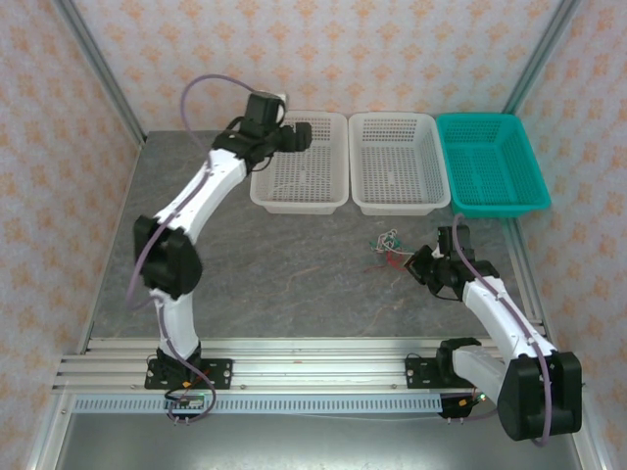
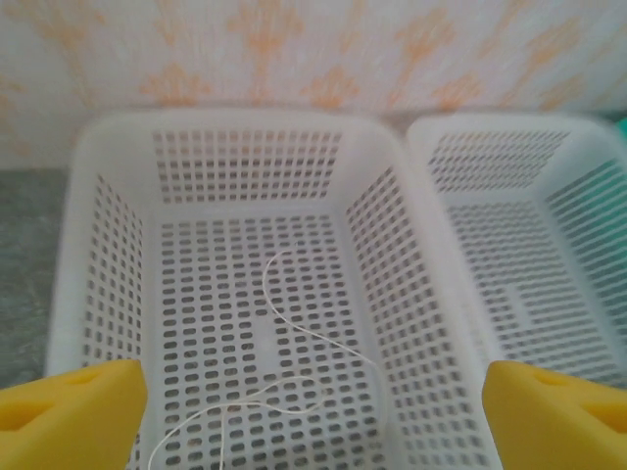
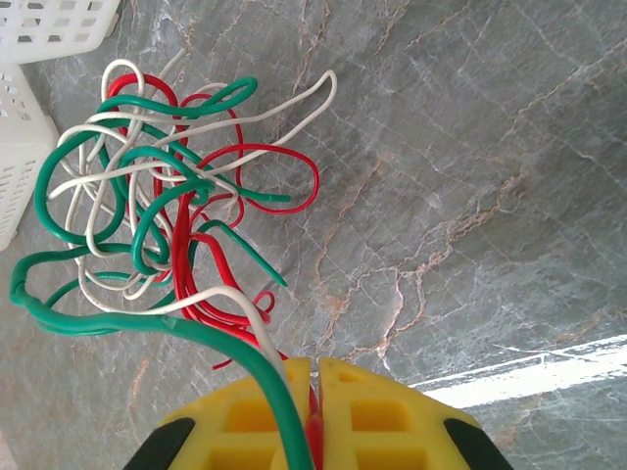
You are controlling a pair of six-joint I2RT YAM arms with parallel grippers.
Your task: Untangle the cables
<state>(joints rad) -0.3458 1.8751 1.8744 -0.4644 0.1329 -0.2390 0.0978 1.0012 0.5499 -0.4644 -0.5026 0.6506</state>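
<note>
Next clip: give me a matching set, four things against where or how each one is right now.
1. left pincer
2. right pincer
3. loose white cable
4. teal basket

A. at the far right of the basket row
B. shut on the tangled cables
C. open above the left white basket
D. lying inside the left white basket

Pairs: 1-C, 2-B, 3-D, 4-A

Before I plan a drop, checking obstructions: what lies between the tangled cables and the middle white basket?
Just a bare strip of table between the cables and the basket, in the top view.
</note>
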